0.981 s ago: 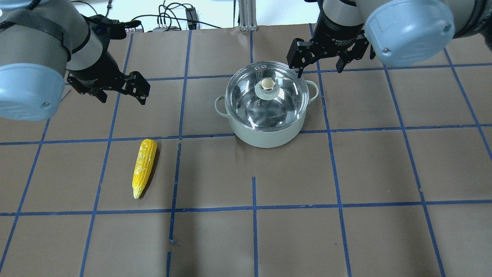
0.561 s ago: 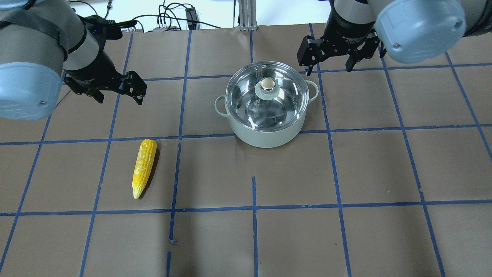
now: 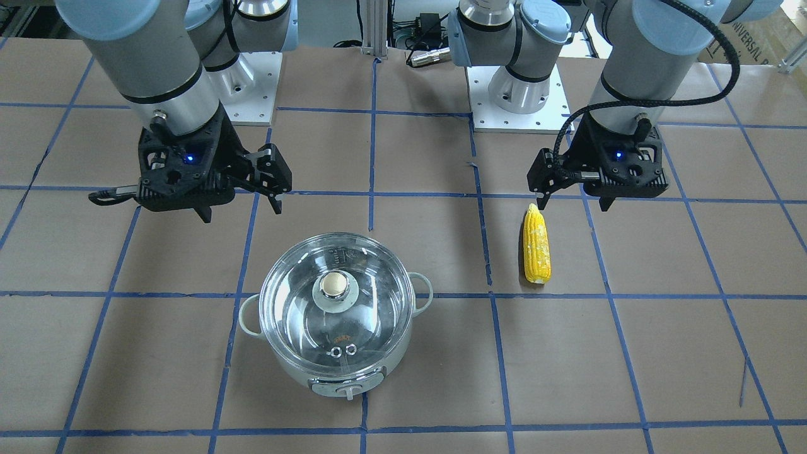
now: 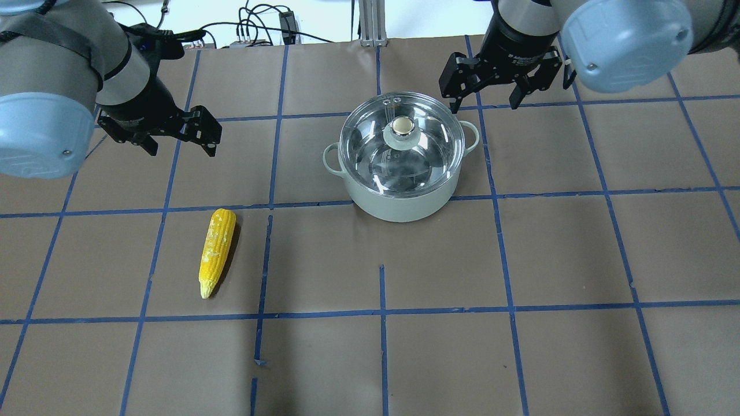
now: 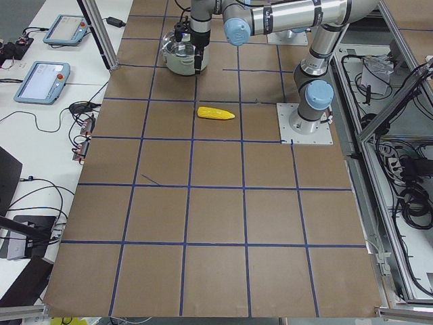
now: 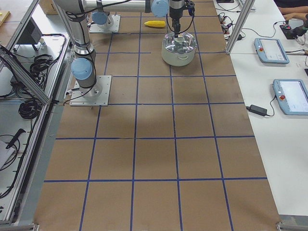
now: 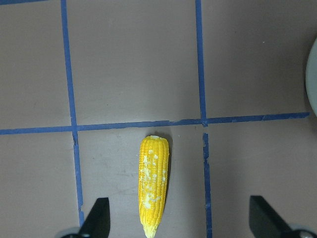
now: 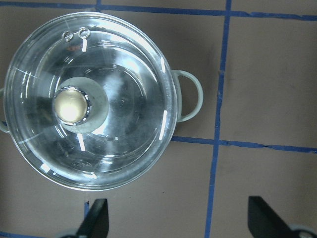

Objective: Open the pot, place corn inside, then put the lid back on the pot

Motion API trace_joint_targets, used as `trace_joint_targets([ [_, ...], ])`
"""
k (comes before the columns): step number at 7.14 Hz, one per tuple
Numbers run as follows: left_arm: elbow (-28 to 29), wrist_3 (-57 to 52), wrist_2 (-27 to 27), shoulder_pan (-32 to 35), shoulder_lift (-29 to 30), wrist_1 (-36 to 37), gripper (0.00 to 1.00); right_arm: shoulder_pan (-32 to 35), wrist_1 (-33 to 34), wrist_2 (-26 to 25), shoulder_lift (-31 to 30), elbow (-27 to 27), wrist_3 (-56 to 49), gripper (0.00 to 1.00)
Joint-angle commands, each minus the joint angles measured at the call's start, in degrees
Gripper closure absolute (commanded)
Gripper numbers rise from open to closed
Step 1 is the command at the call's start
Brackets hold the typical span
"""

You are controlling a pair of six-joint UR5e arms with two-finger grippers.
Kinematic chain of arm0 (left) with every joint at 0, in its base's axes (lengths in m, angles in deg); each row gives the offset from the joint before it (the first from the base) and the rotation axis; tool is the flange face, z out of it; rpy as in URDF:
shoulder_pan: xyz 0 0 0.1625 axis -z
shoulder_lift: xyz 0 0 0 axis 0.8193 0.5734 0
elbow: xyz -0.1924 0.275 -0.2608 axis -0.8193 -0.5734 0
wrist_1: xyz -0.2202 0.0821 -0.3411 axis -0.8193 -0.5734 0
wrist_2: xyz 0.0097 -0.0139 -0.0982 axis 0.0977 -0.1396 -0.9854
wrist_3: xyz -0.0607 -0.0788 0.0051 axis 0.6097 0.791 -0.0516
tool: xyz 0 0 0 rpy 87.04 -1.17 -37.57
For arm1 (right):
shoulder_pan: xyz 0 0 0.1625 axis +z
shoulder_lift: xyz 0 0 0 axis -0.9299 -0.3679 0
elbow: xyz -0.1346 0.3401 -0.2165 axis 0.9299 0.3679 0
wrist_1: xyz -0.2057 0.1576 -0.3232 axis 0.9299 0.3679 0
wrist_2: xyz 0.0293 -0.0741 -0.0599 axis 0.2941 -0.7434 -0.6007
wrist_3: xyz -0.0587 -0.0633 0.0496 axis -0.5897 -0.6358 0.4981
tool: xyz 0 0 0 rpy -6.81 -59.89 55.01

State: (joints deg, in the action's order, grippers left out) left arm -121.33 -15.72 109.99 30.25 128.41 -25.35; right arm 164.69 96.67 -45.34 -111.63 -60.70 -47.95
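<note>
Overhead exterior view is showing the left gripper (image 4: pixel 182 151) and right gripper (image 4: pixel 484 106) hanging wide open, empty — corn (image 4: pixel 217 249) lying on the table (image 4: pixel 578 248), well left of the pot (image 4: pixel 399 203), lid (image 4: pixel 428 156) sitting on it.

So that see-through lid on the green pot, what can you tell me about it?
The lid is a round dome of seemingly clear glass, with a brass-coloured knob on a pale base at its centre and two small metal vent rings near one edge. It sits level and closed on the pale green pot, whose shiny inside shows through. Nothing else touches it: the right gripper, fingers open, hangs off to one side.
</note>
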Motion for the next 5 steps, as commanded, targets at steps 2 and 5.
trace_joint_targets([
  [2,0.12,-0.65,0.36,-0.01,-0.65,-0.05,0.0,2.68,0.86,-0.05,3.13,0.14,-5.85,0.0],
  [5,0.21,-0.65,0.28,-0.1,-0.65,0.04,0.0,5.49,-0.46,-0.32,5.67,1.36,-4.93,0.0],
])
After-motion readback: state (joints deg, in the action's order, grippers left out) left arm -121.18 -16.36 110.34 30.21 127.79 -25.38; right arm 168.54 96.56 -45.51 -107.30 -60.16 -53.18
